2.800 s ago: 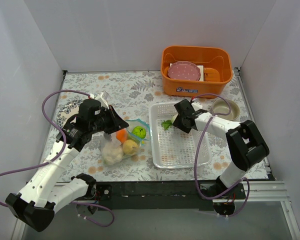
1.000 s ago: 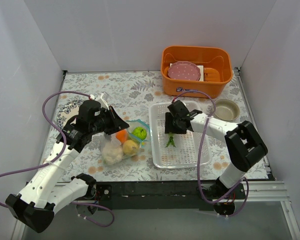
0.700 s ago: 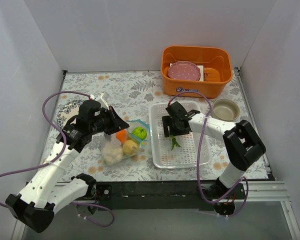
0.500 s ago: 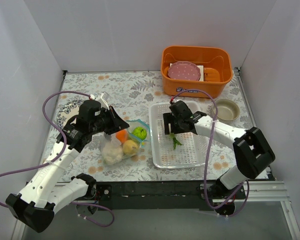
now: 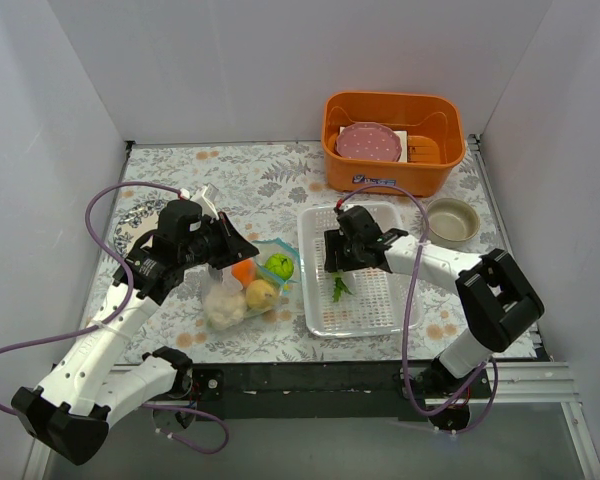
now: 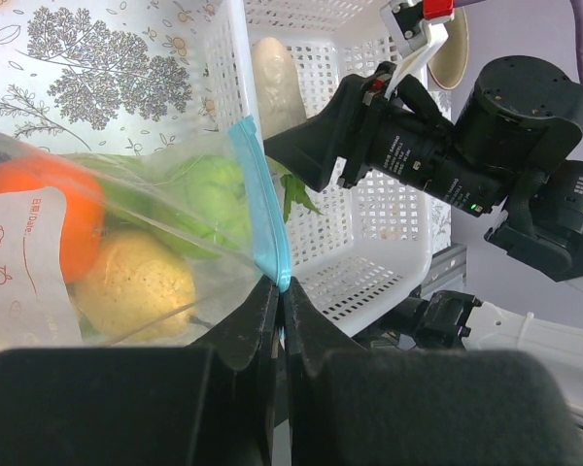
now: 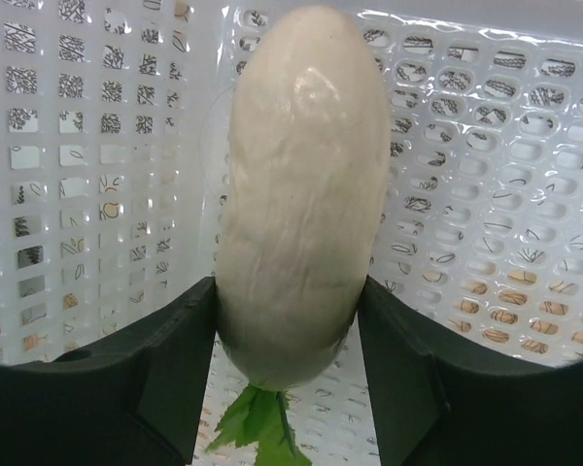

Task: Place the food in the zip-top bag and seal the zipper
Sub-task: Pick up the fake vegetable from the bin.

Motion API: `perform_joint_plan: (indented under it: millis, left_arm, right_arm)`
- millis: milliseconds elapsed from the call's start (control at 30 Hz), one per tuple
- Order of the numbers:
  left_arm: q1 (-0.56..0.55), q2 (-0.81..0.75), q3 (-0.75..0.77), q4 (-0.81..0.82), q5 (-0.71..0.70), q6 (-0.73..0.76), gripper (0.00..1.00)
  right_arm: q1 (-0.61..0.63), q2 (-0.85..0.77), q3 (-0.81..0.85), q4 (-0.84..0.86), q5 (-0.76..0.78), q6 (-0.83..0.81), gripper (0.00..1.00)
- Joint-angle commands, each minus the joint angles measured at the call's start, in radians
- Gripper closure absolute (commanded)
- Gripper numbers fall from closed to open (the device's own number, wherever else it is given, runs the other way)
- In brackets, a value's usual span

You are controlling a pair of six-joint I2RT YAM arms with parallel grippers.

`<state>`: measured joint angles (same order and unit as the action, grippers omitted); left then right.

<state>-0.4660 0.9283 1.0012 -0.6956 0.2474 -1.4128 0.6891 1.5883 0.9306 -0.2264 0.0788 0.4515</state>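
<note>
My left gripper is shut on the left end of the light blue zipper, holding up the mouth of the zip-top bag. An orange, a yellow lemon and a green pepper lie inside the bag. Over the left side of the white perforated tray, my right gripper is shut on the white radish, one finger pressed against each side. Its green leaves hang below the fingers. Gripper and radish are just beyond the bag's mouth.
An orange bin at the back right holds a pink plate. A small beige bowl sits right of the tray. White walls enclose the flowered tabletop on three sides.
My right gripper has shifted left inside the tray and turned, with the radish between its fingers; the leaves now point toward the near edge. The left arm and bag have stayed still.
</note>
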Motion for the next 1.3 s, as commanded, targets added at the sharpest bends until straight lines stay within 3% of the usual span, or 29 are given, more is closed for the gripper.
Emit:
perform_joint_plan:
  millis: [0, 133, 267, 400, 533, 767, 1067, 1267]
  left_arm:
    - [0.003, -0.022, 0.007, 0.011, 0.006, 0.006, 1.0]
    - [0.003, -0.019, 0.008, 0.01, 0.009, 0.009, 1.0]
    - [0.003, -0.017, 0.008, 0.013, 0.009, 0.008, 1.0]
    - [0.003, -0.011, 0.008, 0.016, 0.012, 0.006, 1.0]
    - [0.003, -0.003, 0.001, 0.027, 0.024, 0.005, 1.0]
    - [0.003, 0.007, -0.003, 0.031, 0.041, 0.005, 1.0]
    - [0.003, 0.036, 0.011, 0.027, 0.065, 0.02, 1.0]
    - [0.003, 0.055, 0.007, 0.034, 0.11, 0.029, 1.0]
  right_arm:
    - [0.0, -0.051, -0.026, 0.067, -0.004, 0.013, 0.44]
    - [0.0, -0.128, -0.053, 0.075, -0.008, 0.026, 0.65]
    - [-0.002, -0.247, -0.088, 0.105, -0.071, 0.023, 0.65]
    - [-0.002, -0.382, -0.105, 0.18, -0.267, -0.039, 0.64]
    - [0.0, -0.375, -0.029, 0.115, -0.524, -0.12, 0.64]
    - [0.007, -0.283, 0.057, 0.056, -0.732, -0.206, 0.64]
    - [0.073, -0.235, 0.083, -0.054, -0.804, -0.307, 0.65]
    - [0.109, -0.125, 0.229, -0.161, -0.791, -0.379, 0.63]
